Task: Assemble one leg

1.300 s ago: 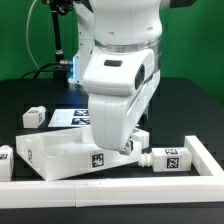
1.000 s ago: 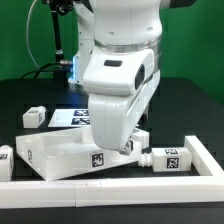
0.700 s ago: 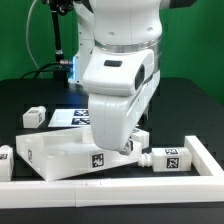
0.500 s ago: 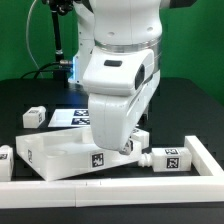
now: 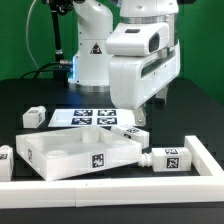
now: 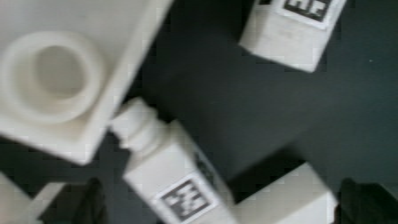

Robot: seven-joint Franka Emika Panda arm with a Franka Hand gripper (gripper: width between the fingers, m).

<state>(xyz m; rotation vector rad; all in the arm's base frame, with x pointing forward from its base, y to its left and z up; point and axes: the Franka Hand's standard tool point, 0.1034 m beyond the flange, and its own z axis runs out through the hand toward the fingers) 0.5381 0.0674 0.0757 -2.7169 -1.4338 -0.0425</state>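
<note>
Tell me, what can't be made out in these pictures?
- The pincer: the arm's white housing partly covers it in the exterior view; the wrist view shows only blurred tips, so open or shut is unclear.
- The leg: its tag is too blurred to read in the wrist view.
- The tray: cut off by the wrist view's edge; one socket shows.

On black bench (image 5: 185, 125): white tabletop (image 5: 60, 160), leg (image 5: 167, 157) just beside its corner. Behind, marker board (image 5: 95, 117) and second leg (image 5: 35, 117).
</note>
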